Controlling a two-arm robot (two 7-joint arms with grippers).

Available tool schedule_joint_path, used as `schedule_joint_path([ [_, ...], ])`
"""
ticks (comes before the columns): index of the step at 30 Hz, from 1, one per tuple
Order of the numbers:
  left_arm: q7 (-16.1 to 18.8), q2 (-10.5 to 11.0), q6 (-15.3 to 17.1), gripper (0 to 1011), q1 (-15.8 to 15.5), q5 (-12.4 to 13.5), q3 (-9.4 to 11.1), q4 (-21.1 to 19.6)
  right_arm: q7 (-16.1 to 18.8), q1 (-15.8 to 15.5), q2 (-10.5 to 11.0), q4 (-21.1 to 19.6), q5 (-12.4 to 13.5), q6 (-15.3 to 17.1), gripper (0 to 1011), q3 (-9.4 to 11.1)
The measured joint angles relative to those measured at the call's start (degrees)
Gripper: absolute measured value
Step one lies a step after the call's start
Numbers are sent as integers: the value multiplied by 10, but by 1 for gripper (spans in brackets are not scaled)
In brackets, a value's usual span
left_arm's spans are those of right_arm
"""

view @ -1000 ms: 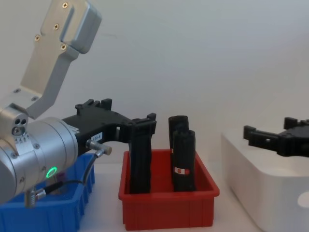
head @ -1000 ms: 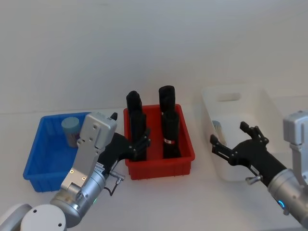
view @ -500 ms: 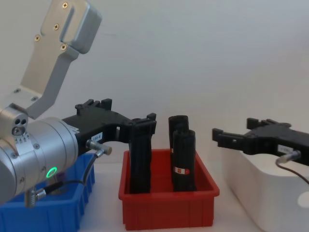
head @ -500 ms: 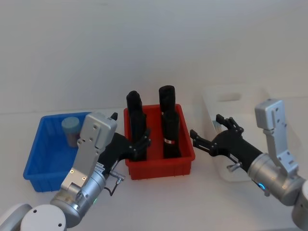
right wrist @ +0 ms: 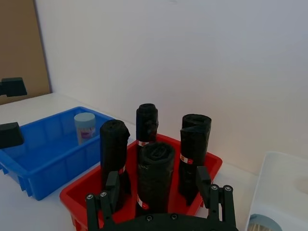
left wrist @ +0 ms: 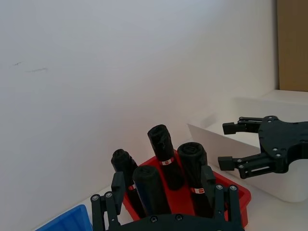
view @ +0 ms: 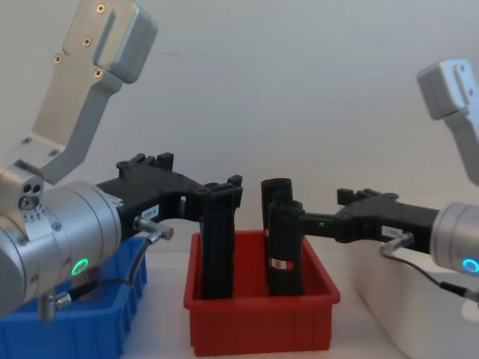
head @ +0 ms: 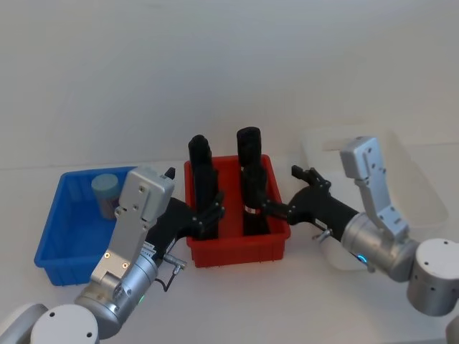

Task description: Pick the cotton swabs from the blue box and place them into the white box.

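One tub of cotton swabs (head: 105,192) with a pale blue lid stands in the back corner of the blue box (head: 54,244), and shows in the right wrist view too (right wrist: 85,126). Another tub's lid (right wrist: 262,223) peeks from inside the white box (head: 423,188). My right gripper (head: 288,192) hangs open and empty between the red bin and the white box, pointing left toward the blue box (right wrist: 29,163). At the red bin's front left corner my left gripper (head: 206,213) hovers open, holding nothing.
A red bin (head: 237,251) with several tall black cylinders (head: 249,179) sits between the two boxes, level with both grippers. A white wall stands close behind. Bare table lies in front of the bins.
My right arm has swung left, from over the white box to the red bin's right side, still open. The left arm and the tub in the blue box have not moved.
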Motion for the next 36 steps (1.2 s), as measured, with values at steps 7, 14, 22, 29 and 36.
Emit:
schedule_joint_path([
  [7, 0, 0, 0, 1004, 0, 0, 0, 0, 14, 39, -17, 64, -18, -13, 1001, -8],
  [14, 0, 0, 0, 1004, 0, 0, 0, 0, 23, 77, -34, 128, -35, -30, 1001, -16],
  [22, 0, 0, 0, 1004, 0, 0, 0, 0, 29, 111, -49, 190, -44, -47, 1001, -23],
  [29, 0, 0, 0, 1004, 0, 0, 0, 0, 33, 139, -62, 242, -47, -66, 907, -28],
  [36, 0, 0, 0, 1004, 0, 0, 0, 0, 34, 154, -70, 272, -47, -78, 687, -31],
])
